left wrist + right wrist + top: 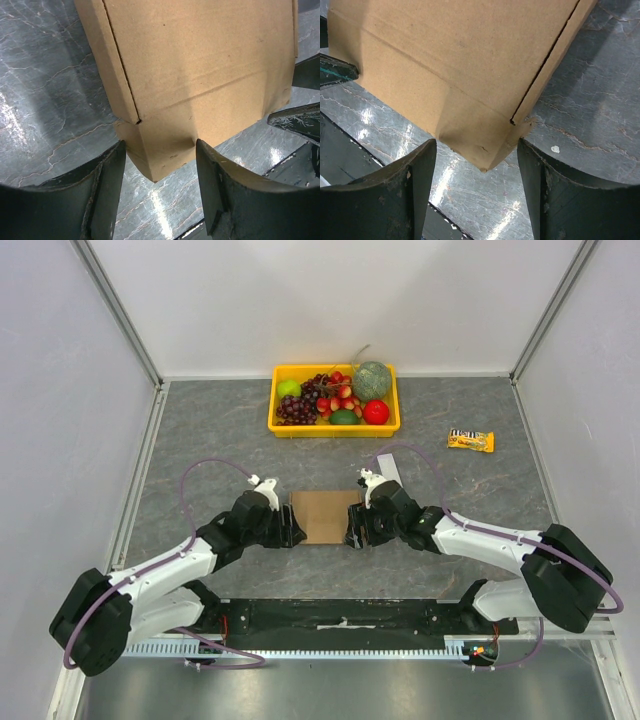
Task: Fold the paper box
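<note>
Where the grey table (200, 440) spreads out before me, the yellow tray (272, 400) of fruit (372, 380) sits at its far side, well apart from my work. Nearer, at the middle, the paper box (325, 515) sits with its side walls up and its lid over the top (plain brown, creases showing) between my two hands. My left gripper (293, 525) has its fingers apart, straddling the left end flap (160, 150); my right gripper (352, 527), likewise spread, straddles the right end flap (480, 140). A small snack bar (470, 440) lies far right.
</note>
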`<control>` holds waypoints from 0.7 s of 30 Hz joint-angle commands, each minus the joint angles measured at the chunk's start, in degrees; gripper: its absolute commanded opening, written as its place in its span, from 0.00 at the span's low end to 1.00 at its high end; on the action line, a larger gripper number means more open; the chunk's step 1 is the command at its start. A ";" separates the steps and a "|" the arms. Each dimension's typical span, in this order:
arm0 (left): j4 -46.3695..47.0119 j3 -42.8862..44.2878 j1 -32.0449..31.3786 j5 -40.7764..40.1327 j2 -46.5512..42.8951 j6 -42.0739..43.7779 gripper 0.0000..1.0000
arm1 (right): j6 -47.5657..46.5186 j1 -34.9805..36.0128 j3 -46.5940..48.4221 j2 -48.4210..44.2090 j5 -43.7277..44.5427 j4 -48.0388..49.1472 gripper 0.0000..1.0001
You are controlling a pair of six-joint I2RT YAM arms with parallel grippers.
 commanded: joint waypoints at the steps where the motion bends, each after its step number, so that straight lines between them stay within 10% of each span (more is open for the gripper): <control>1: 3.10 2.50 -0.63 0.59 0.35 -0.79 0.64 | 1.13 0.26 0.11 -0.49 -0.66 2.24 0.72; 21: 3.10 2.33 -1.24 0.33 0.87 -0.79 0.61 | 2.01 0.35 0.02 0.04 -0.75 2.42 0.65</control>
